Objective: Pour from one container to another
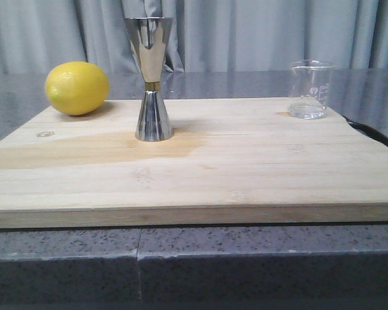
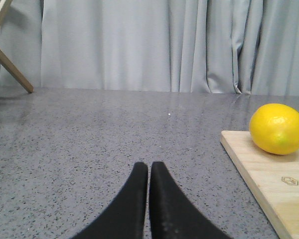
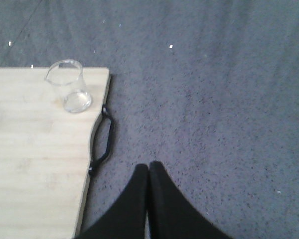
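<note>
A small clear glass beaker [image 1: 309, 89] stands upright at the far right corner of the wooden board [image 1: 246, 168]; the right wrist view shows the beaker [image 3: 70, 93] near the board's corner. A tall steel hourglass jigger [image 1: 152, 77] with a brass band stands upright left of the board's middle. My left gripper [image 2: 149, 166] is shut and empty, low over the grey counter off the board's left side. Off the board's right side, my right gripper [image 3: 149, 167] is also shut and empty above the counter. Neither gripper appears in the front view.
A yellow lemon [image 1: 76, 88] lies on the board's far left corner, also seen as the lemon [image 2: 278, 129] from the left wrist. A black handle [image 3: 102, 141] sticks out of the board's right edge. Grey curtains [image 1: 258, 32] hang behind. A wooden frame leg [image 2: 10, 69] stands at far left.
</note>
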You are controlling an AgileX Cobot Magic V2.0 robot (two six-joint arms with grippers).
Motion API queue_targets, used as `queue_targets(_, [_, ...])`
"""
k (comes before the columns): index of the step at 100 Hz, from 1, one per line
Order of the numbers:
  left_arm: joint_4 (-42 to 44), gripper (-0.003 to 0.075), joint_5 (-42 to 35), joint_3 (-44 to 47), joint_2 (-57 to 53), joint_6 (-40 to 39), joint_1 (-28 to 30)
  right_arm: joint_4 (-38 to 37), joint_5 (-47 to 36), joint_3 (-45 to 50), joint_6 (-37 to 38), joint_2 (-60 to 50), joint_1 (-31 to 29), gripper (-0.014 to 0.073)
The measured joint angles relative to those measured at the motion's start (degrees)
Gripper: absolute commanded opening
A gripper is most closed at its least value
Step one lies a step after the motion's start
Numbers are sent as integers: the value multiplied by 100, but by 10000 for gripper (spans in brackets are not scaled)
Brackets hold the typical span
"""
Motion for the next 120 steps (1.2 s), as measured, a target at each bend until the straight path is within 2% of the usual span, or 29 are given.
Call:
queue_targets(11, [0,-19,-10,0,0,0,0,342,-1056,770,0,-599,-683,-71])
queue_targets(25, [0,-19,-10,0,0,0,0,785,-2397,1932,0,-1447,-1232,-71])
queue_targets(42, [0,-19,-10,0,0,0,0,895,-3604,3265,0,-2256,-1323,-71])
queue_targets(55, [0,-19,-10,0,0,0,0,918,-4333,4016,0,-2427,-1323,-71])
queue_targets(91, [0,-19,-14,0,0,0,0,908,-4620,4142,-15,-2431,-1323,-71])
queue_targets(108, [0,-19,-14,0,0,0,0,884,-4620,4142,-883,-2431,-1323,-71])
queue_targets(120, [0,-19,-14,0,0,0,0,884,-4620,4142,-1172,-2431,-1323,-71])
